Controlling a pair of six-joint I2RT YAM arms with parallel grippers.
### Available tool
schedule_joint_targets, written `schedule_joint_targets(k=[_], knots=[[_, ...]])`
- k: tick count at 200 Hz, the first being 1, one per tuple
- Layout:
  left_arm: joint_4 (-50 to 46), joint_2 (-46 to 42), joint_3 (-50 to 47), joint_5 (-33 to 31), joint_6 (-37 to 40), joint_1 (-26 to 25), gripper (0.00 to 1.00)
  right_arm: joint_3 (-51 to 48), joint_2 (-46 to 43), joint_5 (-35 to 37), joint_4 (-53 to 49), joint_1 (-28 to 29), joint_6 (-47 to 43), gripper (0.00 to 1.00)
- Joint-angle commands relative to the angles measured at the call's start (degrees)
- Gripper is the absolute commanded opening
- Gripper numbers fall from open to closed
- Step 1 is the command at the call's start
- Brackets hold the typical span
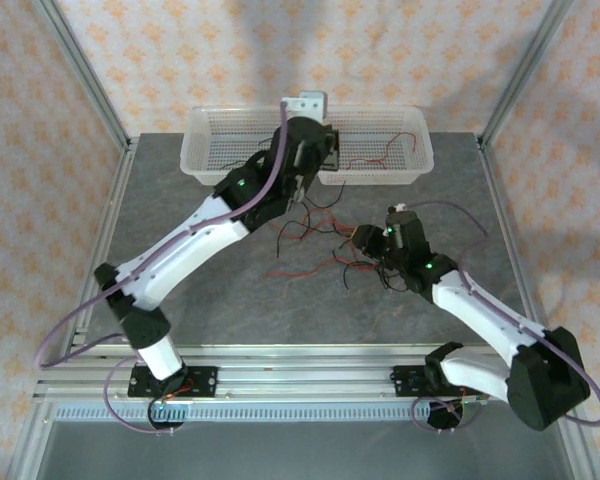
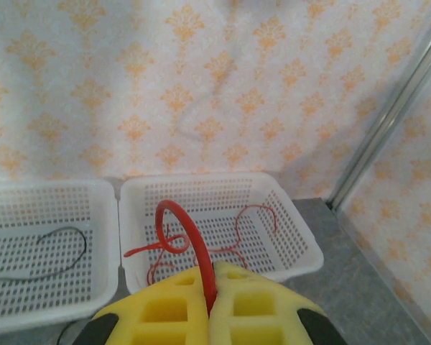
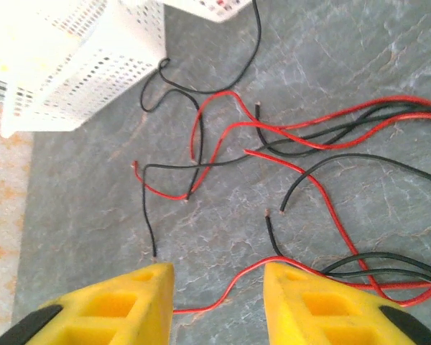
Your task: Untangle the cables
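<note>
Cables (image 3: 345, 122) sprawl lengthwise across table (image 3: 93, 215) | left fingers (image 2: 165, 309) pinch red cable (image 2: 194, 241) upright | right fingers (image 3: 309, 302) spread

The left arm (image 1: 180, 250) and right arm (image 1: 485, 320) have white shells on the long links and black housings at the joints. Small green lights (image 1: 241, 185) glow near the wrists. Thin purple cables (image 1: 60, 335) loop beside each arm, above black base plates (image 1: 175, 380). The left gripper (image 2: 210, 273) and right gripper (image 3: 215, 287) have yellow fingers (image 3: 323, 305), seemingly foam, with square hollows and black backing.
</note>
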Motion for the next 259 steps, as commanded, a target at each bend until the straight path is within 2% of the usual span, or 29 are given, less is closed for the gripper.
schedule_joint_targets(k=[1,24,46,88,146,229,259], knots=[[-2.2,6.2,8.2,0.3,4.2,1.4,0.0,2.2,-3.5,1.9,-5.0,-0.2,-0.9,0.38],[-1.2,13.4,14.9,0.7,5.4,3.0,0.0,2.6,-5.5,3.0,-7.5,-0.2,-1.6,0.38],[2.3,17.6,16.9,0.5,6.5,4.2,0.0,2.3,-6.5,3.7,-8.7,-0.2,-1.8,0.38],[9.3,23.0,16.7,1.4,8.4,6.6,0.0,1.2,-8.1,4.2,-9.3,-0.2,-1.4,0.38],[22.3,28.4,11.3,2.9,14.4,7.9,0.0,1.0,-8.6,4.5,-10.1,-0.2,-1.3,0.38],[25.9,38.4,12.6,7.6,12.4,10.0,0.0,0.6,-9.0,5.3,-11.1,-0.2,-1.2,0.38],[24.7,41.0,14.8,8.8,11.8,10.3,0.1,0.1,-8.8,5.2,-10.7,-0.2,-1.1,0.38]])
